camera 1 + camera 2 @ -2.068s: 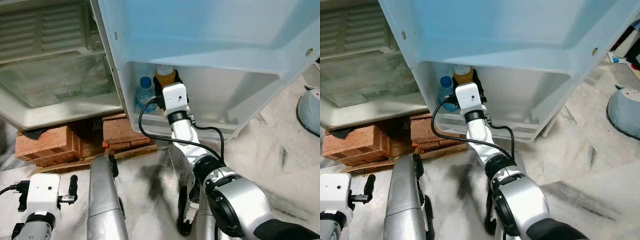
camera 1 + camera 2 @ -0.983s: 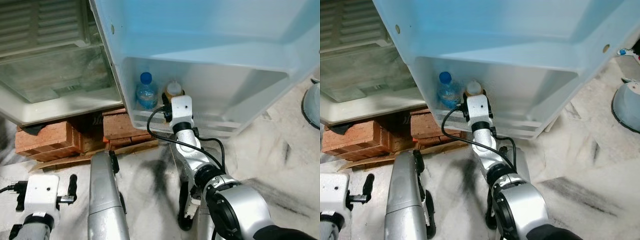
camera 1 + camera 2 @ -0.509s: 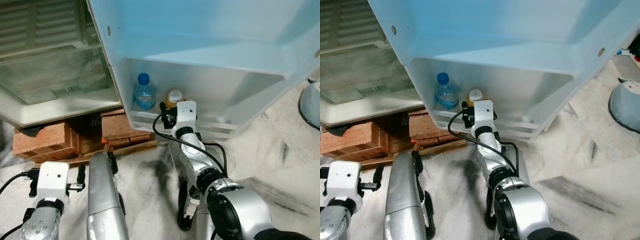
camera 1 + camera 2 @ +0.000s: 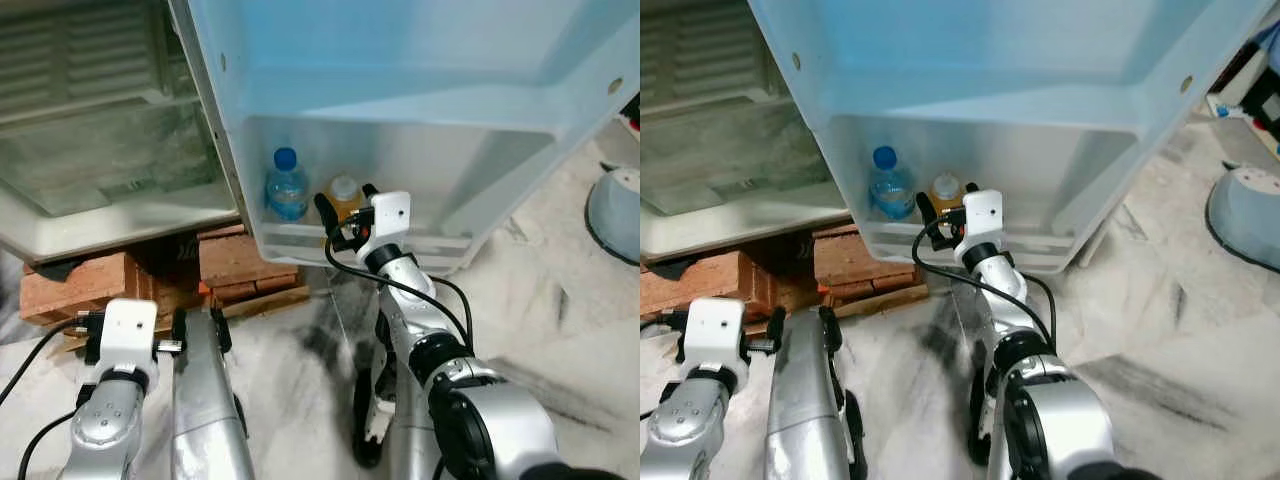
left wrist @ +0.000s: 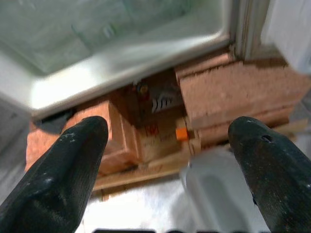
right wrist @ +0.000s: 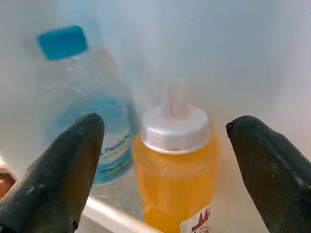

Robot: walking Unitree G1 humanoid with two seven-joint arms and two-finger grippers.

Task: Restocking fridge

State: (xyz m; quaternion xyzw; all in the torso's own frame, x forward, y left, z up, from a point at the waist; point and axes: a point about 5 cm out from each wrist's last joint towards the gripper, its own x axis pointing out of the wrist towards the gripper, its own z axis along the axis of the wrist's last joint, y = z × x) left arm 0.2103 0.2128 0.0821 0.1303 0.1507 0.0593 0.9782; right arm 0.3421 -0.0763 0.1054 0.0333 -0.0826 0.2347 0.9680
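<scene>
At the centre of the left eye view I have the right tool (image 4: 343,203) up at the lowest door shelf (image 4: 300,233) of the open fridge door (image 4: 400,70), its two black fingers spread wide and closed on nothing. In the right wrist view those fingers (image 6: 58,170) stand well apart on either side of the juice bottle (image 6: 176,165), with clear gaps between each finger and the bottle. The juice bottle stands upright in the shelf, orange with a white cap, and just beside it, toward the left of the frame, stands the water bottle (image 4: 286,186) with its blue cap; I cannot tell whether the two touch. Both sit at the left end of the shelf, close to the hinge side.

In the lower left of the left eye view the left tool (image 4: 135,322) is raised low over the floor (image 4: 560,330), away from the door. In the left wrist view its fingers (image 5: 58,170) are wide apart and hold nothing, pointed at the bricks (image 5: 228,92) under the fridge.

The upper left of the frame shows the fridge's glass-fronted crisper (image 4: 100,170) above those bricks. At the right edge a pale blue basin (image 4: 615,210) lies on the marble floor.
</scene>
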